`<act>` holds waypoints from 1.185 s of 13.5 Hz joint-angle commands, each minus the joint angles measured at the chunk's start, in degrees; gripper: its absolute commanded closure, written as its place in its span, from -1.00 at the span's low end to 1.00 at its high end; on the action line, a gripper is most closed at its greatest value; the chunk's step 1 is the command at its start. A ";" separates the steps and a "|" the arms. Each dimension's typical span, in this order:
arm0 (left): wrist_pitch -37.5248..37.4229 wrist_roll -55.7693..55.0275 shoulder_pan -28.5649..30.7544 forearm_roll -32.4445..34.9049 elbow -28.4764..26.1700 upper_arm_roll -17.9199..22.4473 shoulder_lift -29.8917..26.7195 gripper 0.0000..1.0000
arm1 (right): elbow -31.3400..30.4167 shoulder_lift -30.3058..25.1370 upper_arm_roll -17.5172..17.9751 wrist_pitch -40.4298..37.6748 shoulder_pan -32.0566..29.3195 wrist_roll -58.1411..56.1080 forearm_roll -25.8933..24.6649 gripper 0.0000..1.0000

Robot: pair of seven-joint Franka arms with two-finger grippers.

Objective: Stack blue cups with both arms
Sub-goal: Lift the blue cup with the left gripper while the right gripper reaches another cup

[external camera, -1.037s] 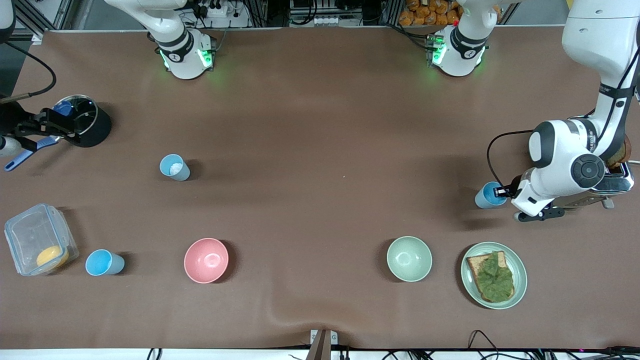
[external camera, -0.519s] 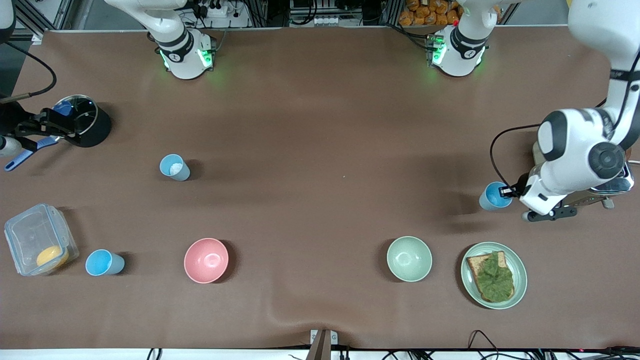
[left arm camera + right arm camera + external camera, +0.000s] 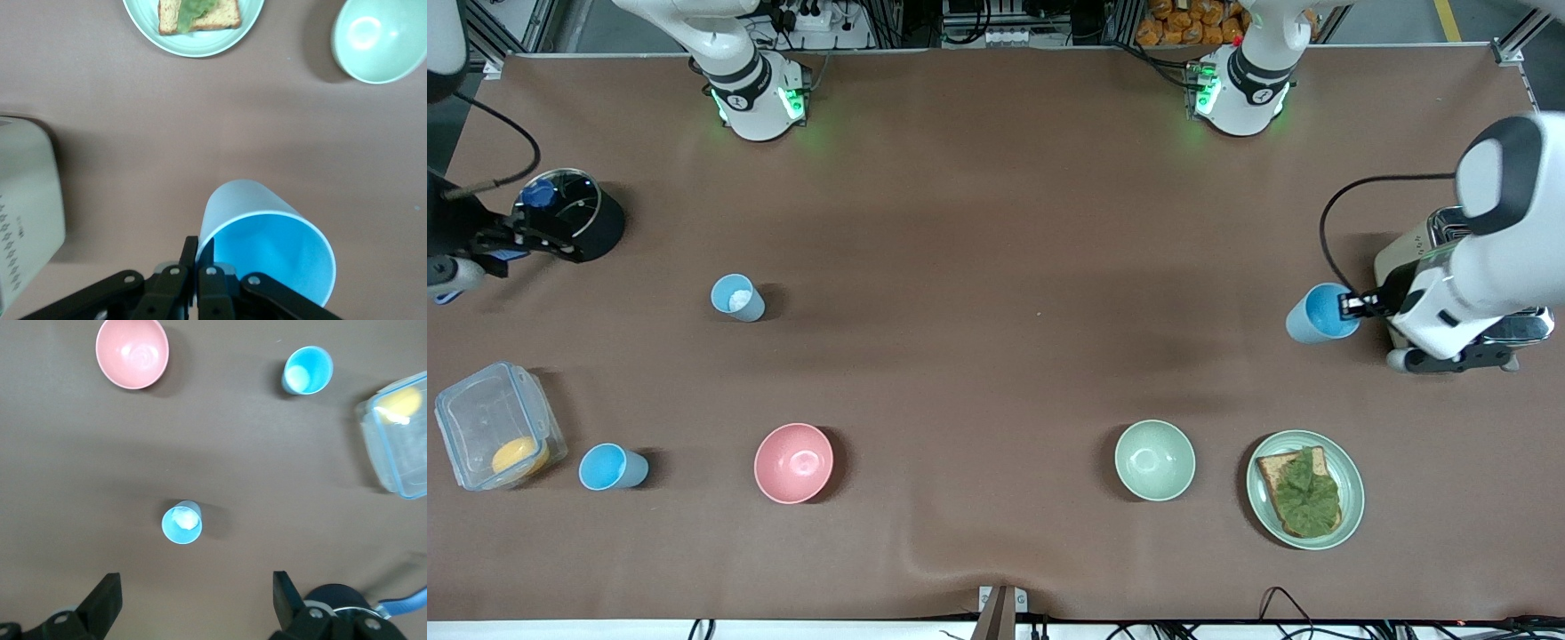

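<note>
My left gripper (image 3: 1352, 307) is shut on the rim of a blue cup (image 3: 1319, 313), one finger inside the wall and one outside. It holds the cup tilted above the table beside the toaster. The left wrist view shows the same cup (image 3: 267, 247) with its bright blue inside, pinched by the left gripper (image 3: 199, 257). A second blue cup (image 3: 737, 298) with a whitish inside stands upright toward the right arm's end. A third blue cup (image 3: 612, 468) stands nearer the front camera, beside the clear box. My right gripper (image 3: 547, 236) hangs open and empty by the black pot. In the right wrist view the right gripper (image 3: 195, 597) is apart from both cups (image 3: 181, 522), (image 3: 307, 371).
A pink bowl (image 3: 793, 462) and a pale-green bowl (image 3: 1154, 460) sit nearer the front camera. A green plate (image 3: 1352, 471) carries toast with lettuce. A silver toaster (image 3: 1414, 253) stands under the left arm. A black pot (image 3: 596, 233) and a clear lidded box (image 3: 480, 418) are at the right arm's end.
The left gripper finished shutting on the cup's rim and raised the cup off the table as the arm rose. The right gripper shifted slightly by the pot.
</note>
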 commanded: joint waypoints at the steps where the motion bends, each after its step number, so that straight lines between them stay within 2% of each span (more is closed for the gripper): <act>1: -5.75 0.53 0.16 -1.08 4.19 -0.32 -0.96 1.00 | -1.27 3.06 -0.20 0.99 2.24 0.82 1.51 -1.00; 3: -6.98 0.36 0.07 -2.66 4.19 -0.40 -3.16 1.00 | -8.01 1.85 -0.20 7.65 3.12 0.82 1.78 -1.00; 9: -10.68 -0.52 -0.54 -4.42 6.56 -1.81 -3.18 1.00 | -25.33 -0.79 -0.29 23.30 3.56 0.90 1.69 -1.00; 16: -10.68 -0.70 -0.10 -4.42 6.48 -2.34 -3.00 1.00 | -36.24 2.19 -0.29 40.35 2.68 -0.15 1.07 -1.00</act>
